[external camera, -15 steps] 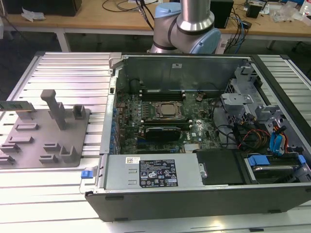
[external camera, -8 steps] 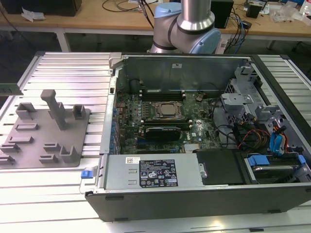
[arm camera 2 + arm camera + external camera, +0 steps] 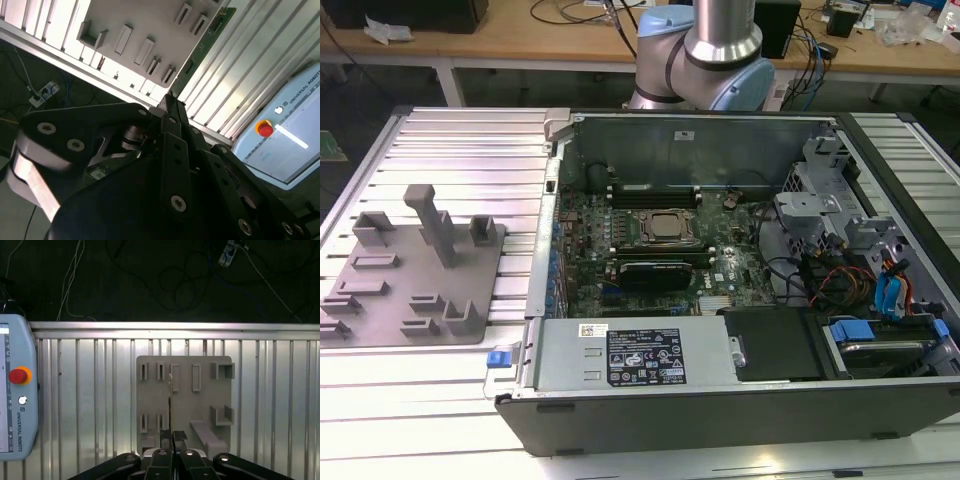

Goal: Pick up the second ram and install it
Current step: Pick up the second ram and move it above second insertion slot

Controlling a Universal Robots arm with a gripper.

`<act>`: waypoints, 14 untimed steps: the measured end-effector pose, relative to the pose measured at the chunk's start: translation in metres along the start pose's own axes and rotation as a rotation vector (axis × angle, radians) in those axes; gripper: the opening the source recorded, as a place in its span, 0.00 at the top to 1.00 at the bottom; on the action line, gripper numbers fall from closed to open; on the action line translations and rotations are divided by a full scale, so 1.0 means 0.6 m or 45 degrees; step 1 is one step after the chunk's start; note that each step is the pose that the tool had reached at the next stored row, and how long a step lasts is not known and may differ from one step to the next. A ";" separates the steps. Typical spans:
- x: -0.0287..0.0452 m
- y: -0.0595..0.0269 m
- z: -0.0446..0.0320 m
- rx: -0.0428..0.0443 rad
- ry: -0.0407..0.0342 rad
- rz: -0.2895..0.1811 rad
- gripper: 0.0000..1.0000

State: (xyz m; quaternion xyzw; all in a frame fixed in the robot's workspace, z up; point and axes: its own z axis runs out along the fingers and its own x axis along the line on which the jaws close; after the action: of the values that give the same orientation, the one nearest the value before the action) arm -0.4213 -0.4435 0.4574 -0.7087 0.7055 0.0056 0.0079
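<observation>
My gripper [image 3: 173,436] is shut on the second ram [image 3: 170,400], which in the first wrist view appears edge-on as a thin dark strip sticking out past the fingertips. In the second wrist view the ram [image 3: 205,45] is a long thin stick with a green edge, reaching out from the gripper [image 3: 170,102]. It hangs above the grey fixture plate [image 3: 200,400], clear of the plate's slotted holders. That plate [image 3: 415,270] lies on the exterior view's left. Beside it stands the open computer case [image 3: 550,330] with the motherboard and its silver processor [image 3: 665,228].
The ribbed aluminium table [image 3: 450,150] carries both plate and case. A pale blue teach pendant [image 3: 17,390] with a red button lies on the table beside the plate. Cables and drive bays [image 3: 840,260] crowd the case on the exterior view's right. The arm's base [image 3: 705,60] stands behind the case.
</observation>
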 end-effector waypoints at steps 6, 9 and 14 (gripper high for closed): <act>0.000 -0.024 0.003 0.000 0.0001 0.000 0.91; 0.000 -0.053 0.005 0.000 0.0001 0.000 0.91; 0.000 -0.100 0.006 0.000 0.0001 0.000 0.91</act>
State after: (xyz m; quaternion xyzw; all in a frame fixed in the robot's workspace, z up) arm -0.3616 -0.4430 0.4538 -0.7087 0.7055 0.0056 0.0079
